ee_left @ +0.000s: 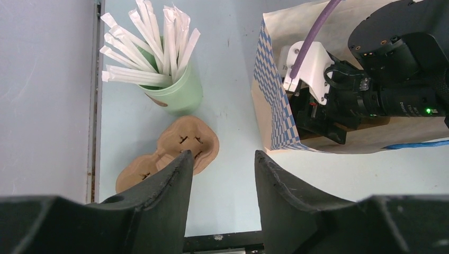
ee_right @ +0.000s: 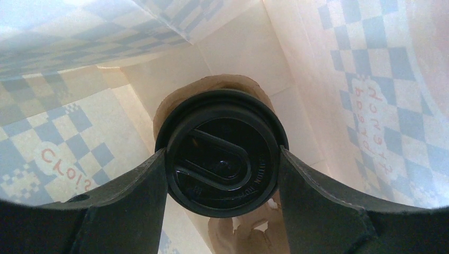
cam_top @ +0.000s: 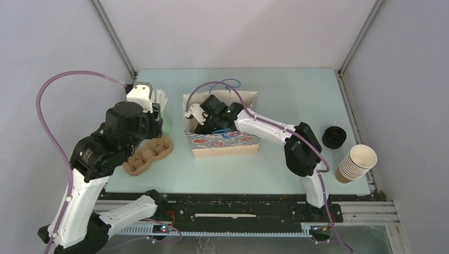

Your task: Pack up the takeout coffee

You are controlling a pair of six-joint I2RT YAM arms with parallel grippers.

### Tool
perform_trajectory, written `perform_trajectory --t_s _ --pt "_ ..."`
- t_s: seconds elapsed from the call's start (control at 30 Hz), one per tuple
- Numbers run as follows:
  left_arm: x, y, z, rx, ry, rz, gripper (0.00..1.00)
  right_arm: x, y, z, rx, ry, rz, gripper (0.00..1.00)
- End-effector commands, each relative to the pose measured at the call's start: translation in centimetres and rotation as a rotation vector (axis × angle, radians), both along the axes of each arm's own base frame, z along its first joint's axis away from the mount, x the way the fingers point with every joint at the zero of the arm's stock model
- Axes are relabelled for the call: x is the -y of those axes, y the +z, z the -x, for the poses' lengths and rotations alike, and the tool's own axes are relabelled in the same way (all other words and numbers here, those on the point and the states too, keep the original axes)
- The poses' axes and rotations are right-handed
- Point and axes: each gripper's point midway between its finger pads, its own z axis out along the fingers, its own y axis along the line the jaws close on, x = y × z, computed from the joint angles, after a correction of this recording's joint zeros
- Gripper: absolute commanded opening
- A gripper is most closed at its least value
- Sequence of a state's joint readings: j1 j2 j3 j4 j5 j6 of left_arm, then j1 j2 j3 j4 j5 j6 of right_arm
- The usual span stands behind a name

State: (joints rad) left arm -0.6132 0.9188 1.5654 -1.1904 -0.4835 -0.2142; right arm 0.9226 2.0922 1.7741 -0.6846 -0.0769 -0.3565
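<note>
Top external view, starting at the near edge: both arms rise from their bases, the left one bending off to the left and the right one reaching forward into the middle. Nearest on the pale table (cam_top: pixel 296 95), at the left, lies a brown pulp cup carrier (cam_top: pixel 149 155). Over on the right, a stack of lidless tan cups (cam_top: pixel 357 163) stands upright, with a black lid (cam_top: pixel 334 137) just behind it.

In the middle stands the checkered paper bag (cam_top: pixel 225 144), its top open and the right arm's wrist down inside it. Seen from the right wrist, the right gripper (ee_right: pixel 222 159) is clamped on the takeout coffee (ee_right: pixel 214 132). One finger presses each side of its round black lid, and the cup sits low in the bag with checkered walls all round.

Seen from the left wrist, the left gripper (ee_left: pixel 222 159) hangs released above the table, its fingers apart with nothing between them. The carrier is below it and the bag is to its right. Farthest back on the left, a pale green cup (ee_left: pixel 185 95) holds white sticks (ee_left: pixel 153 47), just beyond the carrier.
</note>
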Motion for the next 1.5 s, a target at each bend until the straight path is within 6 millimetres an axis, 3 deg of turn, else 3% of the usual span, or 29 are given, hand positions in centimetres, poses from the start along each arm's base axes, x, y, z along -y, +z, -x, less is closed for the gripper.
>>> perform_trajectory --t_s 0.0,0.23,0.43,0.63,1.03,1.3,1.47 --pt "0.3 2.0 -0.2 0.053 0.01 0.072 0.51 6.1 -9.1 4.7 -0.267 -0.056 0.313 0.27" --pt "0.8 2.4 -0.4 0.054 0.006 0.091 0.5 4.3 -3.3 2.3 -0.185 -0.093 0.216 0.45" --pt "1.1 2.3 -0.5 0.049 0.004 0.113 0.48 3.7 1.1 1.8 -0.127 -0.101 0.137 0.75" --pt "1.6 2.9 -0.6 0.063 -0.004 0.148 0.47 3.3 5.3 1.1 -0.094 -0.13 0.072 0.9" --pt "2.6 2.1 -0.9 0.044 0.001 0.212 0.47 4.0 10.6 1.6 -0.057 -0.163 -0.025 0.99" --pt "3.4 1.6 -1.4 0.034 0.005 0.246 0.47 4.6 13.8 2.1 -0.011 -0.186 -0.081 1.0" --pt "4.6 1.2 -1.8 0.016 -0.017 0.288 0.56 5.4 16.6 2.0 0.034 -0.213 -0.125 0.99"
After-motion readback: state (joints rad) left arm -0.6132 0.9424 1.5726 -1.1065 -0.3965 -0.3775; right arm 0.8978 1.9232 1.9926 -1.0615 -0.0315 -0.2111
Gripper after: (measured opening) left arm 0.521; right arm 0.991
